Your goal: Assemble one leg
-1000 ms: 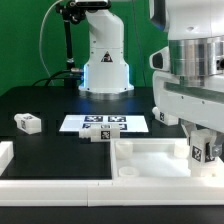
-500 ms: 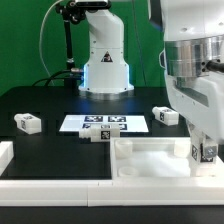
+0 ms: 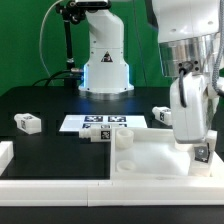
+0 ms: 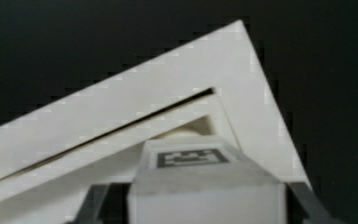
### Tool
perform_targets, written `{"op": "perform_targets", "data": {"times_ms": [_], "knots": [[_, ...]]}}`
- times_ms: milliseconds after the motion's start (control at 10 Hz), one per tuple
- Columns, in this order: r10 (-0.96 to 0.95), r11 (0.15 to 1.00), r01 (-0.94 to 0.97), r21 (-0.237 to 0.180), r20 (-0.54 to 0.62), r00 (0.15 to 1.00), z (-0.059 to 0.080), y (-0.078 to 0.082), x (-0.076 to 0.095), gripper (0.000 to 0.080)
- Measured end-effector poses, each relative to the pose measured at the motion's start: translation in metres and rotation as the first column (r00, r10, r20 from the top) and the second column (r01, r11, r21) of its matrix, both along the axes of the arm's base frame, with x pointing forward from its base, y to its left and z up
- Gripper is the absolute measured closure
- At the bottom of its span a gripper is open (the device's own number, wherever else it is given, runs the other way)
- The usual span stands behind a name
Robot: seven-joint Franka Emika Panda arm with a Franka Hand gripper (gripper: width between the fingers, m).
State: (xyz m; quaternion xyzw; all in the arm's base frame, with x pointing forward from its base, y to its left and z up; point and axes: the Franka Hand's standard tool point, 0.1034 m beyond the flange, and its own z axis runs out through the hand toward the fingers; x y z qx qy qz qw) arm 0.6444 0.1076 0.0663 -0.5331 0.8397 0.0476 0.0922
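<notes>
One black desk (image 3: 60, 150) carries everything. Under the gripper (image 3: 203, 153) lies the large white tray-like piece (image 3: 150, 160) with raised rims, its corner showing in the wrist view (image 4: 194, 100). Well off to the exterior view's left of the gripper lies the marker board (image 3: 103, 124). The gripper is closed on a leg (image 4: 197, 170), holding it upright over the tray's corner. Another leg (image 3: 163, 116) lies just behind the gripper, a third (image 3: 28, 122) far off to the exterior view's left.
</notes>
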Motion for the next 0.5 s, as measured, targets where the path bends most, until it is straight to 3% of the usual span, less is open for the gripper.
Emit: {"op": "perform_targets", "data": {"times_ms": [300, 400, 500], "knots": [[0.026, 1.000, -0.026, -0.005, 0.002, 1.000, -0.0008, 0.0005, -0.0009, 0.0514], [0.031, 1.000, -0.031, -0.005, 0.004, 1.000, -0.0003, 0.0016, -0.0008, 0.0334], [0.058, 0.998, -0.058, -0.005, 0.015, 0.998, 0.0063, 0.0081, 0.0004, 0.0209]]}}
